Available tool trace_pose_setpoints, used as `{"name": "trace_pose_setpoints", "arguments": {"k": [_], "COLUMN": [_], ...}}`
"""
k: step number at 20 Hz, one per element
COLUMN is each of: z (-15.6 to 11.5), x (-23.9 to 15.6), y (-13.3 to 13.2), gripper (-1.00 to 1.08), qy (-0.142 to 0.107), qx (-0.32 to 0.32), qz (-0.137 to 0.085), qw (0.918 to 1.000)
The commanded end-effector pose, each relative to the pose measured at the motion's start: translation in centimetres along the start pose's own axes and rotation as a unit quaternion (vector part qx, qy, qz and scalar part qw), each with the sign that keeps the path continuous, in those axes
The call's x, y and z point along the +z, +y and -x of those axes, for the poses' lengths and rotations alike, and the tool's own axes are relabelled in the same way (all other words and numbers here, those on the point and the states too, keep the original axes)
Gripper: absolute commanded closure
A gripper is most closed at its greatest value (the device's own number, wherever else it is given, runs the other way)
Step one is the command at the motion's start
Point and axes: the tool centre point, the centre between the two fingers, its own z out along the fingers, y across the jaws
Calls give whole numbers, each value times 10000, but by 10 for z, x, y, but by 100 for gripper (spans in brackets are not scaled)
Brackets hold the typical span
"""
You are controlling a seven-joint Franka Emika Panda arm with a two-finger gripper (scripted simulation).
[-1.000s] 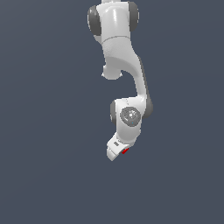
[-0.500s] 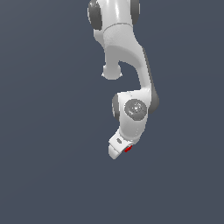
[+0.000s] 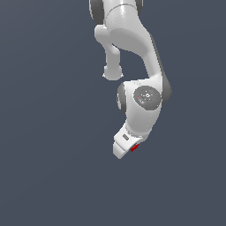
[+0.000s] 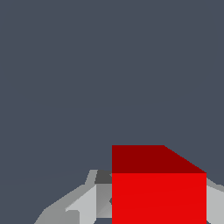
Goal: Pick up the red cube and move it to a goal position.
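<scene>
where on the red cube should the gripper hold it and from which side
Across two opposite flat side faces of the red cube, fingers straddling it, which appears to be the hold it already has. In the wrist view a finger shows on each flank of the cube. Its plain, parallel faces suit a pinch; no side is better. The exterior view shows it tucked at the gripper.

The arm (image 3: 132, 39) is glossy white with rounded links, dark grey bands at its joints and a grey round cap (image 3: 147, 96) on the wrist. The hand (image 3: 126, 148) is white.
</scene>
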Motion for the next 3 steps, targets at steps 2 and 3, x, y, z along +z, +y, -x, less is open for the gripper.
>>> {"name": "trace_pose_setpoints", "arguments": {"k": [2,3], "z": [-2,-2], "x": [-6,-6], "y": [0,0], "gripper": [108,108], "qy": [-5,-5], "qx": [2,2], "qz": [-3,-3], "qw": [10000,10000]}}
